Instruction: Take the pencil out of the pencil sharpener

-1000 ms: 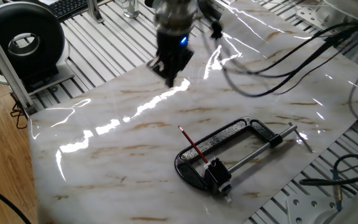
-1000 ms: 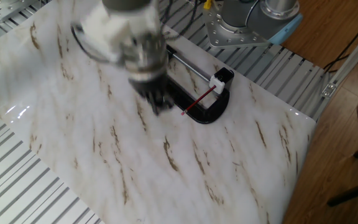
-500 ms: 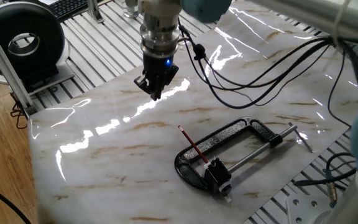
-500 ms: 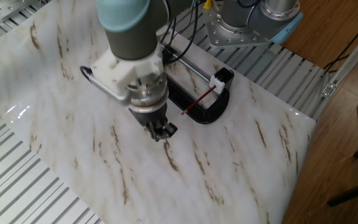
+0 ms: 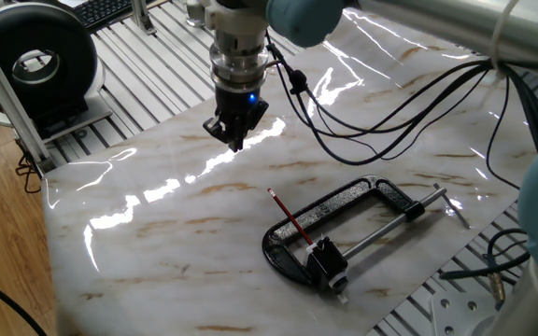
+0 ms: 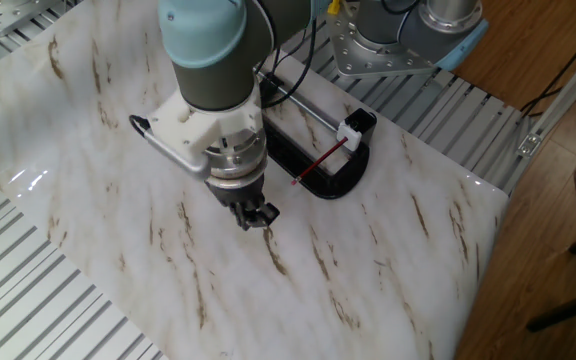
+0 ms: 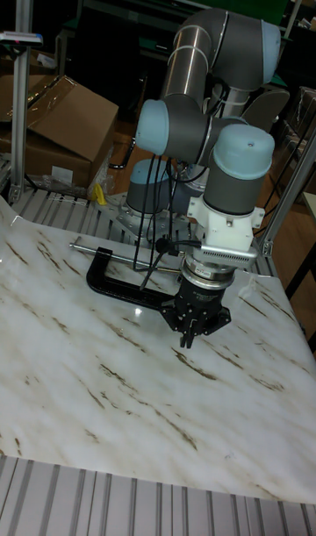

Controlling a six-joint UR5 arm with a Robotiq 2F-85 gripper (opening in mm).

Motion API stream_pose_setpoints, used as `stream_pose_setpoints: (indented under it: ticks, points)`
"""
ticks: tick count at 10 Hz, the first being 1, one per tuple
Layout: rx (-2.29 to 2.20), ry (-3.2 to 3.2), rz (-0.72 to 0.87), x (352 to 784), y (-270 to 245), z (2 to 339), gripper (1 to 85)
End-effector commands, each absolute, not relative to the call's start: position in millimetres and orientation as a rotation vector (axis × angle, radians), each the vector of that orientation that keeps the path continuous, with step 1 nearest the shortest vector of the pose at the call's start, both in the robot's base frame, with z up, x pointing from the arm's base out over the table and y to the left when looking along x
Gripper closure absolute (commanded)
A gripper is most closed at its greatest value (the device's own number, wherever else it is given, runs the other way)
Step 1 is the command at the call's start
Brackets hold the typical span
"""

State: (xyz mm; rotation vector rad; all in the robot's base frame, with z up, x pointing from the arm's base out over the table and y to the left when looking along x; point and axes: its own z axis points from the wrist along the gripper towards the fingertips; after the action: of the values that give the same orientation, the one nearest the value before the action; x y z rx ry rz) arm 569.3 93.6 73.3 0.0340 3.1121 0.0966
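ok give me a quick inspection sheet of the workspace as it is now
surface: marble-pattern sheet laid glossy over a slatted metal table.
job's things: red pencil with its end in the small black pencil sharpener; the sharpener is held in the clamp's jaws.
clutter: large black C-clamp with a silver screw rod.
grippers: gripper hovers over bare sheet, apart from the pencil, holding nothing; fingers look close together, open or shut unclear.
cables: black cables hang from the arm's wrist across the far side of the sheet.
surroundings: black round device beside the table, cardboard box behind it, wooden floor.
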Motion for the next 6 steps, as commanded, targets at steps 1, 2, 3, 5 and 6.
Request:
stream_pose_setpoints:
  ticks: [1,2,3,5,6]
  points:
    - [0.011,3.099,0.052,573.8,85.4,72.4,70.0]
    - [-0.015,3.099,0.044,573.8,84.2,72.3,70.0]
    - [-0.034,3.105,0.044,572.2,84.2,72.3,70.0]
    - [-0.039,3.101,0.044,573.0,84.2,72.3,69.0]
    - [-0.051,3.091,0.029,575.7,81.8,72.3,68.0]
